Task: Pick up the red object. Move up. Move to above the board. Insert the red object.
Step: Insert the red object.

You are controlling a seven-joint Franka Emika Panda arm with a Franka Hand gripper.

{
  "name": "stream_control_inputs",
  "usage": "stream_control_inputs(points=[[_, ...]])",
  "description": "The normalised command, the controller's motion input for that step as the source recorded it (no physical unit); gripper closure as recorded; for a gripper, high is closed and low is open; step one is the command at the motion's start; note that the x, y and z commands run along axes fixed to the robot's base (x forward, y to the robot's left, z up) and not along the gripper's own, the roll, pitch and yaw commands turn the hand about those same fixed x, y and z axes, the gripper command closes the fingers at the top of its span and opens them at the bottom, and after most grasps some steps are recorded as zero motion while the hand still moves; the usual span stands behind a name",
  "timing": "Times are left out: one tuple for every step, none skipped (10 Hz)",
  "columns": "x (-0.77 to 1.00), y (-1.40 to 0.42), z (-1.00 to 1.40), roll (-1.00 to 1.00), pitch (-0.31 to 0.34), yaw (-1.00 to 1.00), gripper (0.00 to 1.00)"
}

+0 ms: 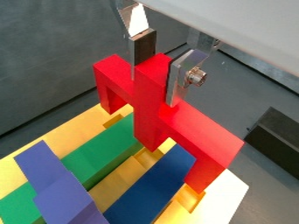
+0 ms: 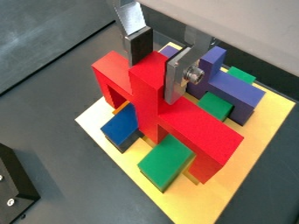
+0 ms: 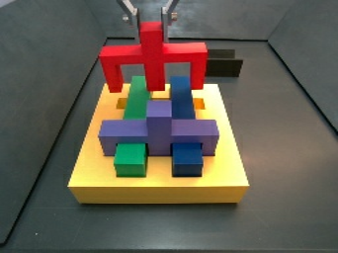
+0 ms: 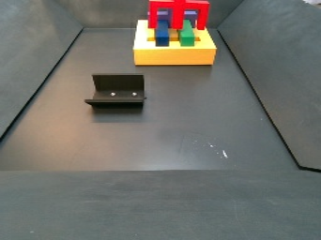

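Red object [image 3: 153, 61]: one; held over the far end of the board, post up, both legs down; in a side view [image 4: 179, 16] also standing above the slab's blocks.
Long axis: bar level, running across the board's width; post upright between the fingers.
Leg contact: leg ends among the green and blue blocks; touching the slab or just clear, cannot tell.
Gripper [image 1: 156, 54]: one; clamped on the red post, a flat silver plate with a dark pad on each side of it; same grip seen in both wrist views [image 2: 156, 54].
Fingers [image 3: 128, 12]: two; entering from the top edge in a side view, pressed to either side of the post top.
Board [image 3: 158, 181]: one; yellow square slab, lying flat on the dark floor at the far end of the bin in a side view [image 4: 175, 56].
Purple block [image 3: 158, 129]: one; cross-shaped, lying across the middle of the board, near side of the red piece.
Green block [image 3: 129, 156]: one long bar, running under the purple block.
Blue block [image 3: 189, 155]: one long bar likewise, just beside the green one.
Fixture [image 4: 115, 91]: one; dark L-shaped bracket on its plate, well apart from the board, two small pale dots on its face.
Writing: no readable brand, label or lettering on any piece.
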Motion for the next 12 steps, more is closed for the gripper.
stream_control_inputs(points=[[0.29,-0.05,-0.08,0.06,-0.013,0.04,1.00],[0.17,0.00,-0.07,0.06,-0.004,0.02,1.00],[0.04,0.00,-0.08,0.04,-0.003,0.01,1.00],[0.11,0.00,-0.09,0.02,0.000,0.00,1.00],[0.05,0.00,-0.11,0.00,-0.009,0.03,1.00],[0.10,0.00,-0.09,0.00,-0.009,0.03,1.00],[0.23,-0.01,-0.07,0.00,0.000,0.04,1.00],[0.18,0.00,-0.05,0.00,0.000,0.02,1.00],[0.07,0.00,-0.08,0.00,0.000,0.00,1.00],[-0.06,0.01,-0.09,0.02,0.000,0.00,1.00],[-0.09,0.00,0.00,0.00,0.000,0.00,1.00],[-0.15,0.00,0.02,0.05,0.000,0.00,1.00]])
